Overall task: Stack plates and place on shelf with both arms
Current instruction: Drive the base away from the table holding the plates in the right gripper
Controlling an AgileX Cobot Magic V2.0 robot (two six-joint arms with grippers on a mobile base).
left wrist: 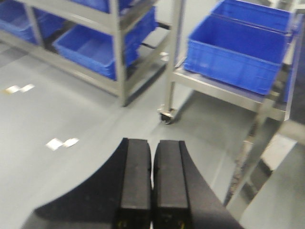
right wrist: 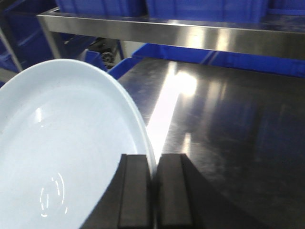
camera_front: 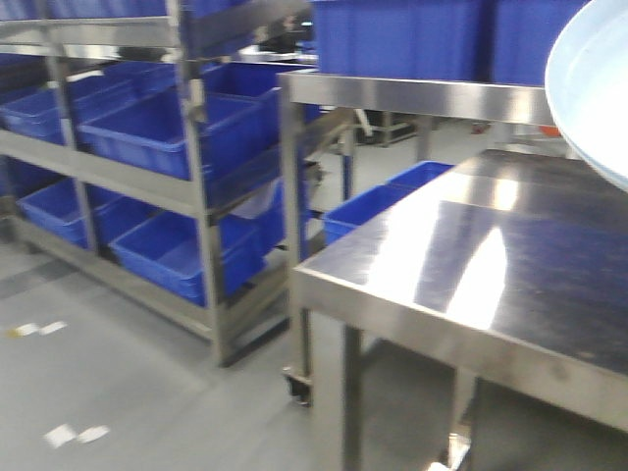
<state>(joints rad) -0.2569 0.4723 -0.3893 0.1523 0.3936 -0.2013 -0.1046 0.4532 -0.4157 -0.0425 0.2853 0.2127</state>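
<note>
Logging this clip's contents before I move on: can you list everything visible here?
plate: one seen, pale bluish-white, raised by the table, rim pinched
shelf: one, brushed steel, behind the table, crates on top
table: one, dark reflective steel, centre right
crates: several, blue, on the rack and the shelf
rack: one, steel, left of the table
floor marks: a few, white, on the grey floor at left
left fingers: two, black, closed on nothing, over the floor
right fingers: two, black, closed on the plate's rim

Bright light; glare streak on tabletop (right wrist: 174, 98); highlights on plate (right wrist: 57, 157); soft blur.
</note>
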